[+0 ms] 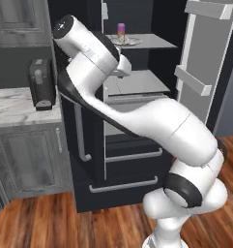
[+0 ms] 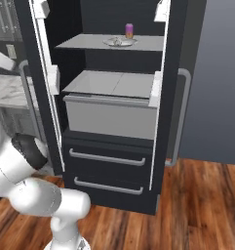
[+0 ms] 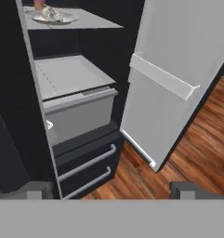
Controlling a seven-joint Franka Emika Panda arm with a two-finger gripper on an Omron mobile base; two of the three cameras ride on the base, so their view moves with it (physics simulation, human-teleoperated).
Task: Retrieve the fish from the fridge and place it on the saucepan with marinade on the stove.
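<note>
My arm rises from the base, folds back at the elbow and reaches up and forward toward the open fridge (image 2: pixel 114 161), its upper links level with the middle shelves in the left base view. My gripper (image 3: pixel 111 188) is spread wide and empty, its two dark fingertips (image 3: pixel 36 190) standing far apart at the bottom of the hand view with nothing between them. Both fridge doors are swung open; the right door (image 3: pixel 178 79) shows its pale inner face and a shelf rail. Inside, the upper shelf (image 2: pixel 85 43) carries a shallow plate (image 2: pixel 109 43) toward its back middle, and the fish (image 3: pixel 50 14) lies on that plate, pale and speckled. A small pink-and-yellow cylinder (image 2: pixel 129 31) stands just behind the plate. Below is a second grey shelf (image 2: pixel 114 83) over a grey bin (image 2: pixel 109 117), then two black drawers (image 2: pixel 107 161) with grey bar handles. The fish sits well above and ahead of my fingertips, near the upper left corner of the hand view, well apart from them. To the left, a marble counter (image 1: pixel 11 109) holds a dark coffee machine.
</note>
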